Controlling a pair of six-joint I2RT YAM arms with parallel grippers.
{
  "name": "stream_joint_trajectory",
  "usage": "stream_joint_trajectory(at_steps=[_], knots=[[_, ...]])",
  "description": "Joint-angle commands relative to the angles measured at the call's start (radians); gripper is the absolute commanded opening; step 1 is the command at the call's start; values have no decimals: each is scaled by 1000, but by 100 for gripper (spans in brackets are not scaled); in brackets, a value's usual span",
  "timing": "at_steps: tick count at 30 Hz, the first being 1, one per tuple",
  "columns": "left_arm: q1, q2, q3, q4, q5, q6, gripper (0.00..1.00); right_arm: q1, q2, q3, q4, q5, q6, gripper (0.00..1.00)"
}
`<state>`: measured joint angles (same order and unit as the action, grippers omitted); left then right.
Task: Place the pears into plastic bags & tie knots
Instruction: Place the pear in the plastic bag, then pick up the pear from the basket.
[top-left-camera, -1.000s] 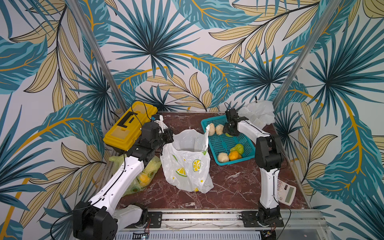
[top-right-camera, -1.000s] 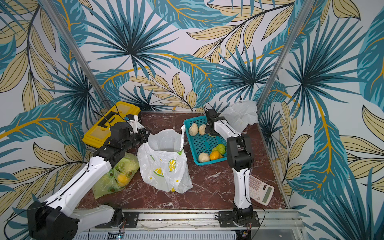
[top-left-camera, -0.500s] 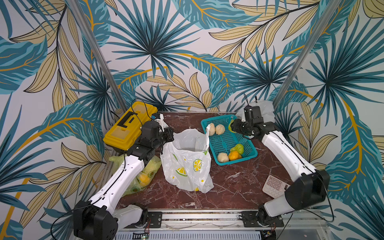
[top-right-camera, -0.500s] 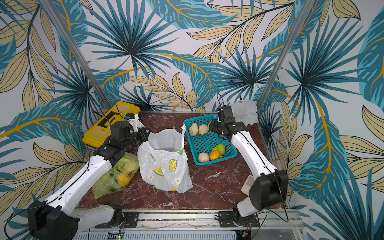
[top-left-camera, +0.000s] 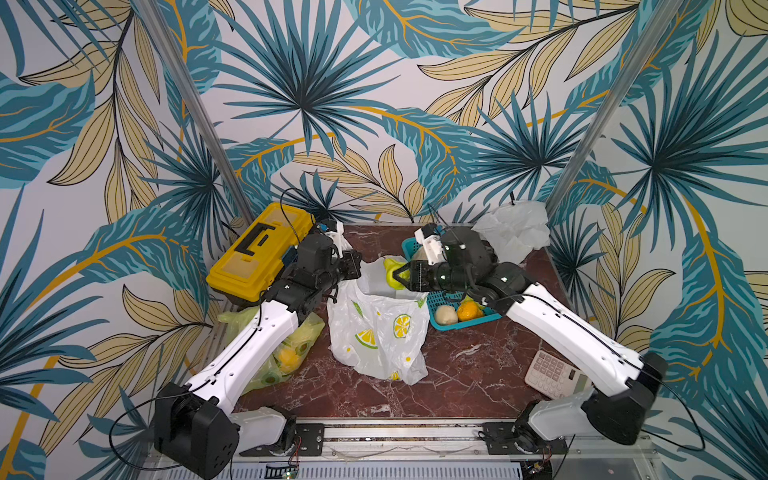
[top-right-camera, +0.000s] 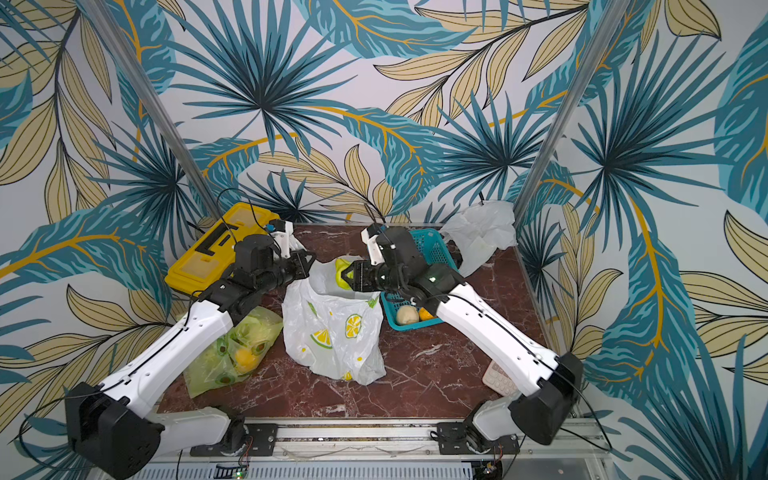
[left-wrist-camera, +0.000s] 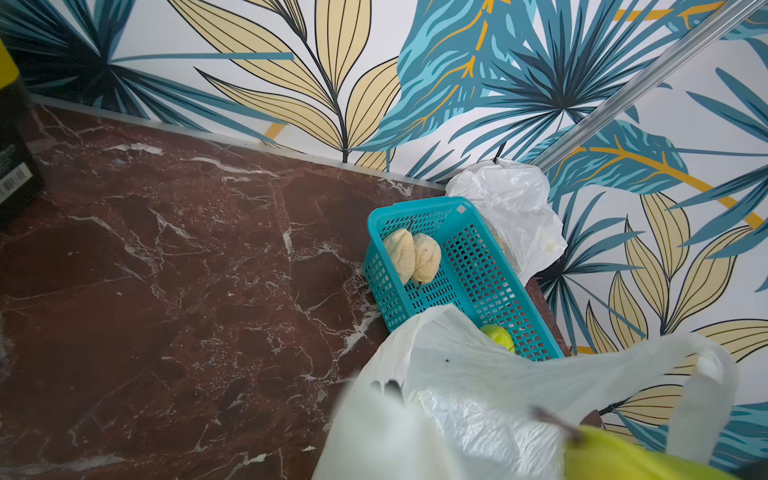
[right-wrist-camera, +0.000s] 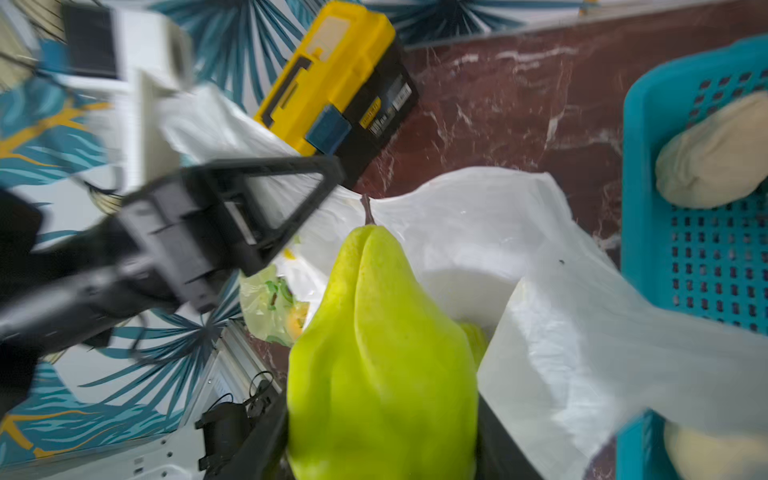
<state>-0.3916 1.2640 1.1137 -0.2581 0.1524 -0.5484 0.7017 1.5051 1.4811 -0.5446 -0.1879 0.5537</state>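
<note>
You moved the light-green pear (top-left-camera: 390, 269) from the teal basket (top-left-camera: 465, 324) to the lemon-print bag (top-left-camera: 378, 328).
In a top view your right gripper (top-left-camera: 398, 277), which had been over the basket at centre right, was now at mid-frame, clamped on the pear just above the bag's open mouth. Your left gripper (top-left-camera: 352, 266) stayed pinched shut on the bag's rim, holding it open, so the drop looked ready.
</note>
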Motion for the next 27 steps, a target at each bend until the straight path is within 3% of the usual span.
stream_joint_trajectory(at_steps=[1, 4, 7, 10, 16, 19, 23, 27], knots=[[-4, -22, 15, 14, -16, 21, 2, 1, 104, -3, 29, -15, 17, 33], [-3, -16, 11, 14, -21, 31, 2, 1, 213, 63, -34, -14, -3, 38], [-3, -6, 12, 14, -28, 37, 2, 1, 241, 80, -53, -8, -17, 52], [-3, 1, 11, 14, -42, 41, 2, 1, 225, 106, -95, -10, -41, 64], [15, 27, 6, 14, -60, 38, 2, -7, 84, 144, -192, 14, -89, 75], [21, 30, -3, 14, -98, 41, 2, -34, -8, 156, -248, 89, -100, 74], [56, 19, -24, 14, -83, 30, 2, -99, -116, 117, -265, 96, -86, 73], [70, -14, -37, 13, -81, 32, 2, -222, -177, 23, -336, 187, -73, 73]])
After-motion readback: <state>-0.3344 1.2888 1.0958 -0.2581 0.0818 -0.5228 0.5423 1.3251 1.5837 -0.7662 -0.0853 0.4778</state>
